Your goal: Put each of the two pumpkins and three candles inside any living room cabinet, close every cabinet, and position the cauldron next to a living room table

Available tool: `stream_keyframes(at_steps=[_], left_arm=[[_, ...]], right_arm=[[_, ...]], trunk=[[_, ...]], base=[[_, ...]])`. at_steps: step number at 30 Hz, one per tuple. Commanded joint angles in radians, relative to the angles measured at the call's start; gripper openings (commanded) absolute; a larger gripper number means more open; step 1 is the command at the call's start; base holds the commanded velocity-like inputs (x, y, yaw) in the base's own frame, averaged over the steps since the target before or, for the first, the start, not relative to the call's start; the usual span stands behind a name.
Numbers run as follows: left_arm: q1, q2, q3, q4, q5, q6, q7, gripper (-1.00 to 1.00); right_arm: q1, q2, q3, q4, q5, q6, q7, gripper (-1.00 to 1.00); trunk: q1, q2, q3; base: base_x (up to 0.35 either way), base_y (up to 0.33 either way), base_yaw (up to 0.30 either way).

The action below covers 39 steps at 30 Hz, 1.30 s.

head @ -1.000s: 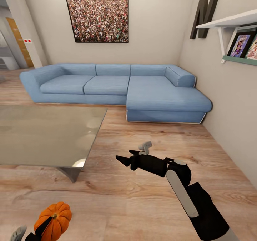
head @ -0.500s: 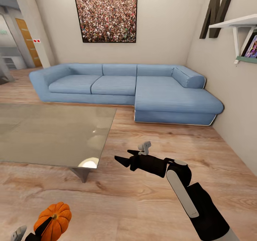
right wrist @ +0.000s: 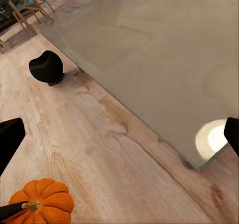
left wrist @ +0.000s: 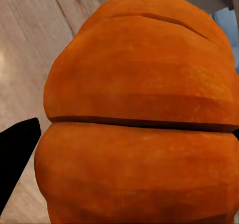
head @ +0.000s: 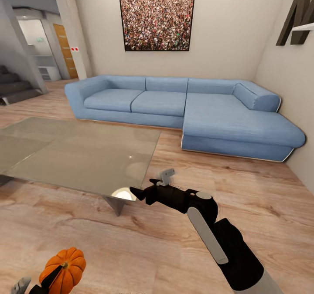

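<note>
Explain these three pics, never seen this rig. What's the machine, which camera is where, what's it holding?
It's a simulated wheeled robot with two arms, driven remotely by a person. The wide picture comes from its head camera, looking down over a living room: blue sofa, glass-topped table, wood floor.

The other two come from cameras near each gripper. The left gripper is closed on an orange pumpkin, which looms large in the left wrist view. The right gripper is held out over the floor by the table corner, open and holding nothing; its dark fingertips show at the picture's edges. Its camera also catches the pumpkin and a black cauldron on the floor beside the table. The tabletop looks bare.
</note>
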Motion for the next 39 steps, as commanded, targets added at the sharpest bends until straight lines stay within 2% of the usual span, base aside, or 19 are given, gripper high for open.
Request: stream_keyframes(at_steps=[1,4,7,16,17,19,20,22,26,36,38,39], left_arm=[[-0.001,0.0,0.0,0.0,0.004,0.001,0.0,-1.0],[-0.001,0.003,0.0,0.011,0.004,0.001,0.0,-1.0],[-0.002,0.027,-0.001,0.053,0.006,-0.008,0.0,-1.0],[-0.002,0.035,0.001,0.067,0.018,-0.011,-0.021,-1.0],[-0.001,0.037,0.002,0.065,0.02,-0.008,-0.069,-1.0],[0.0,0.038,0.003,0.066,0.019,-0.008,-0.111,-1.0],[0.002,0.04,0.003,0.067,0.013,-0.009,-0.171,-1.0],[0.002,0.041,0.003,0.068,0.008,-0.01,-0.209,-1.0],[0.003,0.042,0.003,0.069,0.005,-0.011,-0.226,-1.0],[0.002,0.043,-0.003,0.068,0.005,-0.012,-0.212,-1.0],[0.0,0.049,-0.005,0.066,0.004,-0.01,-0.212,-1.0],[-0.006,0.068,-0.012,0.066,-0.001,-0.005,-0.211,-1.0]], right_arm=[[-0.001,0.003,0.017,0.0,0.001,-0.001,-0.008,1.0],[-0.001,0.009,0.043,0.0,0.003,-0.002,-0.019,1.0],[-0.001,0.011,0.052,0.0,0.004,-0.001,-0.022,1.0],[0.0,0.023,0.058,0.001,0.009,0.009,-0.036,1.0],[0.001,0.035,0.059,0.001,0.021,0.011,-0.072,1.0],[0.001,0.039,0.06,0.001,0.025,0.011,-0.083,1.0],[0.002,0.043,0.06,0.001,0.028,0.013,-0.092,1.0],[0.002,0.046,0.061,0.002,0.03,0.013,-0.098,1.0],[0.002,0.048,0.061,0.002,0.031,0.014,-0.102,1.0],[0.002,0.05,0.061,0.002,0.031,0.014,-0.102,1.0],[0.002,0.049,0.061,0.002,0.031,0.014,-0.102,1.0],[0.002,0.049,0.06,0.002,0.031,0.014,-0.102,1.0]], trunk=[[0.0,0.0,0.0],[0.0,0.0,0.0],[0.0,0.0,0.0],[0.0,0.0,0.0],[0.0,0.0,0.0],[0.0,0.0,0.0],[0.0,0.0,0.0],[0.0,0.0,0.0],[0.0,0.0,0.0],[0.0,0.0,0.0],[0.0,0.0,0.0],[0.0,0.0,0.0]], base=[[0.0,0.0,0.289],[0.0,0.0,0.291],[0.042,0.124,0.292],[0.103,0.256,0.292],[0.115,0.288,0.292],[0.119,0.291,0.292],[0.128,0.294,0.292],[0.144,0.29,0.292],[0.153,0.288,0.292],[0.174,0.28,0.292],[0.202,0.267,0.292],[0.218,0.254,0.292]])
